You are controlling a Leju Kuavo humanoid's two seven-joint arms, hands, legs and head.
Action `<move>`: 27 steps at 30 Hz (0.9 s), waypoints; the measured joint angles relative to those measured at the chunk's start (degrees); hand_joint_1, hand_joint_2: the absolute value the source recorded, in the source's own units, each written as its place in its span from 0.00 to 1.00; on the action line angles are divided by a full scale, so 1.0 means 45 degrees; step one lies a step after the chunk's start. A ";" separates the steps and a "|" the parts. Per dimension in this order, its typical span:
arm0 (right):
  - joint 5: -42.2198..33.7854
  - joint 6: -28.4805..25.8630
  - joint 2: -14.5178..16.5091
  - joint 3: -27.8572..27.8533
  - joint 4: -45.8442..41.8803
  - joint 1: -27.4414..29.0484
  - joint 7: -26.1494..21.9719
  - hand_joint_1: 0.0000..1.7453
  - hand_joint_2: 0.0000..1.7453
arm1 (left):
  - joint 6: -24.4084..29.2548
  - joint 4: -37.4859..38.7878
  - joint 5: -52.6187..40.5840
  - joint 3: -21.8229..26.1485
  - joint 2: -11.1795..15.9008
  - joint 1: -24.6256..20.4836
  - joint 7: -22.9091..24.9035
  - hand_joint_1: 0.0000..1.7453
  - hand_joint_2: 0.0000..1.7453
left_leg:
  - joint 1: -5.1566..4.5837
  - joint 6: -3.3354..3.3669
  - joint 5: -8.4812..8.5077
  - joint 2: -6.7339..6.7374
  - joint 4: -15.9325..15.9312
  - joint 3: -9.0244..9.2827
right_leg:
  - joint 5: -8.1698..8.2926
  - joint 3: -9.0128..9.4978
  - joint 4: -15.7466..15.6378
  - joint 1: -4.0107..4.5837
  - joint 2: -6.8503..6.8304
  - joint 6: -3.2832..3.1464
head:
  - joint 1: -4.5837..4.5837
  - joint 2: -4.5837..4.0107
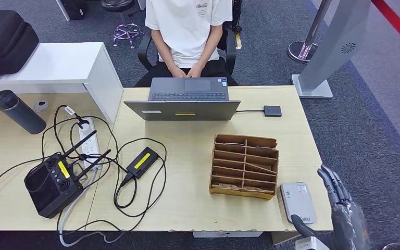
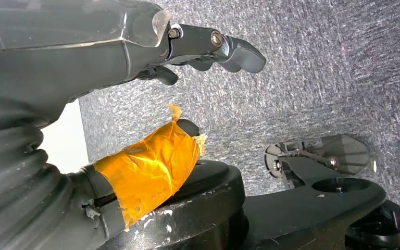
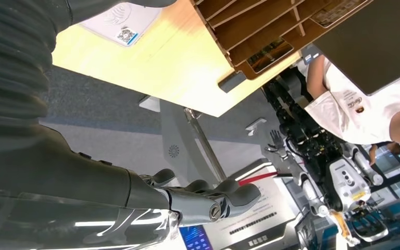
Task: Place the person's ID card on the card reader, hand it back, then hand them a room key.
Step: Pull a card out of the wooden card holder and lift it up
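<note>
Head view: at lower right, the right hand [image 1: 338, 205] hangs spread and holding nothing off the table's [image 1: 187, 156] right edge, beside the card reader [image 1: 297, 202]; the wooden organizer [image 1: 245, 165] sits left of it. Left wrist view: the left hand [image 2: 187, 47], fingers loosely apart and holding nothing, hangs over grey carpet [image 2: 317, 78].

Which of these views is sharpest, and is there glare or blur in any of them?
Head view: sharp, even light, soft shadows on the table. Left wrist view: the left hand looms close, slightly soft. Right wrist view: glare on the right hand, background bright.
</note>
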 joint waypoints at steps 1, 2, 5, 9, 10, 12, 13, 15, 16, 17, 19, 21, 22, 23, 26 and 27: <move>0.0046 -0.0104 0.0000 0.0086 0.0005 0.0013 0.0037 0.00 1.00 | 0.0001 0.0000 -0.0004 0.0000 0.0000 -0.0001 -0.0001 0.00 1.00 | 0.0000 0.0000 0.0000 0.0000 0.0000 0.0002 | 0.0000 0.0002 0.0000 0.0000 0.0000 0.0000 | 0.0000 0.0000; 0.0153 -0.0221 -0.0002 0.0181 0.0018 0.0021 0.0122 0.00 1.00 | 0.0000 -0.0001 -0.0013 0.0000 0.0000 -0.0002 -0.0002 0.00 1.00 | 0.0000 0.0000 0.0000 0.0000 0.0000 0.0004 | 0.0000 0.0005 0.0000 0.0000 0.0000 0.0000 | -0.0001 0.0000; 0.0618 -0.0627 -0.0050 0.0507 0.0104 0.0043 0.0476 0.00 1.00 | 0.0000 -0.0001 -0.0054 0.0000 0.0000 -0.0005 -0.0002 0.00 1.00 | 0.0000 0.0000 0.0000 0.0000 0.0000 0.0009 | 0.0000 0.0011 0.0000 0.0000 0.0000 0.0000 | 0.0000 0.0000; 0.1105 -0.1328 -0.0364 0.1183 0.0370 -0.0028 0.1129 0.00 1.00 | 0.0001 0.0000 -0.0109 0.0000 0.0000 -0.0015 0.0000 0.00 1.00 | -0.0001 0.0001 0.0000 0.0000 0.0000 0.0010 | 0.0000 0.0015 0.0000 -0.0001 0.0000 0.0001 | -0.0001 0.0000; 0.1232 -0.1487 -0.0461 0.1396 0.0479 -0.0081 0.1334 0.00 1.00 | 0.0001 0.0000 -0.0119 0.0000 0.0000 -0.0017 0.0000 0.00 1.00 | -0.0001 0.0001 0.0000 0.0000 0.0000 0.0010 | 0.0000 0.0016 0.0000 -0.0001 0.0000 0.0001 | -0.0001 0.0000; 0.1431 -0.1692 -0.0607 0.1808 0.0715 -0.0230 0.1613 0.00 1.00 | 0.0001 -0.0001 -0.0132 0.0000 0.0000 -0.0021 -0.0002 0.00 1.00 | -0.0001 0.0001 0.0000 0.0000 0.0001 0.0012 | 0.0000 0.0017 0.0000 -0.0001 0.0000 0.0001 | -0.0001 0.0000; 0.1528 -0.1758 -0.0661 0.2008 0.0844 -0.0321 0.1718 0.00 1.00 | 0.0000 -0.0001 -0.0142 0.0000 0.0000 -0.0024 -0.0002 0.00 1.00 | -0.0001 0.0001 0.0000 0.0000 0.0001 0.0013 | 0.0000 0.0018 0.0000 -0.0001 0.0000 0.0001 | -0.0001 0.0000; 0.1739 -0.1891 -0.0744 0.2396 0.1126 -0.0528 0.1907 0.00 1.00 | 0.0000 -0.0001 -0.0176 0.0000 0.0000 -0.0028 -0.0001 0.00 1.00 | -0.0001 0.0001 0.0000 0.0001 0.0001 0.0015 | 0.0000 0.0019 0.0000 -0.0001 0.0000 0.0001 | 0.0000 0.0000; 0.1850 -0.1967 -0.0777 0.2589 0.1268 -0.0638 0.1986 0.00 1.00 | 0.0000 0.0000 -0.0198 0.0000 0.0000 -0.0031 -0.0001 0.00 1.00 | -0.0001 0.0000 0.0000 0.0001 0.0000 0.0016 | 0.0000 0.0020 0.0000 0.0000 0.0000 0.0001 | 0.0000 0.0000; 0.1949 -0.2063 -0.0804 0.2792 0.1417 -0.0758 0.2052 0.00 1.00 | 0.0001 0.0000 -0.0221 0.0000 0.0000 -0.0032 -0.0001 0.00 1.00 | 0.0000 0.0000 0.0000 0.0001 0.0000 0.0017 | 0.0000 0.0020 0.0000 0.0000 0.0001 0.0001 | 0.0001 0.0000; 0.2092 -0.2225 -0.0828 0.3188 0.1730 -0.1014 0.2161 0.00 1.00 | 0.0001 0.0000 -0.0256 0.0000 0.0000 -0.0036 0.0000 0.00 1.00 | 0.0001 0.0000 0.0000 0.0002 0.0000 0.0020 | 0.0000 0.0021 0.0001 0.0001 0.0002 0.0000 | 0.0000 0.0000; 0.2189 -0.2319 -0.0828 0.3547 0.2053 -0.1261 0.2257 0.00 1.00 | 0.0001 0.0000 -0.0270 0.0000 0.0000 -0.0039 0.0000 0.00 1.00 | 0.0001 0.0000 0.0000 0.0004 0.0000 0.0022 | 0.0000 0.0022 0.0002 0.0001 0.0002 0.0000 | -0.0001 0.0000; 0.2222 -0.2363 -0.0827 0.3712 0.2210 -0.1384 0.2306 0.00 1.00 | 0.0000 0.0000 -0.0276 0.0000 0.0000 -0.0041 -0.0001 0.00 1.00 | 0.0001 0.0000 0.0000 0.0004 0.0000 0.0022 | 0.0000 0.0023 0.0003 0.0001 0.0002 0.0000 | -0.0001 0.0000; 0.2253 -0.2442 -0.0826 0.3876 0.2372 -0.1512 0.2349 0.00 1.00 | -0.0001 0.0000 -0.0282 0.0000 0.0000 -0.0041 -0.0001 0.00 1.00 | 0.0001 0.0000 0.0001 0.0004 0.0000 0.0022 | 0.0000 0.0023 0.0003 0.0001 0.0003 0.0000 | -0.0001 0.0000; 0.2447 -0.2914 -0.0812 0.4325 0.2840 -0.1894 0.2551 0.00 1.00 | -0.0001 0.0000 -0.0306 0.0000 0.0000 -0.0043 0.0001 0.00 1.00 | 0.0000 0.0000 0.0001 0.0005 0.0000 0.0023 | 0.0000 0.0023 0.0003 0.0000 0.0005 0.0000 | -0.0001 0.0000; 0.2665 -0.3084 -0.0781 0.4412 0.2965 -0.1997 0.2613 0.00 1.00 | 0.0000 0.0000 -0.0315 0.0000 0.0000 -0.0043 0.0000 0.00 1.00 | 0.0000 0.0000 0.0001 0.0005 0.0000 0.0022 | 0.0000 0.0023 0.0003 0.0000 0.0004 0.0000 | 0.0000 0.0000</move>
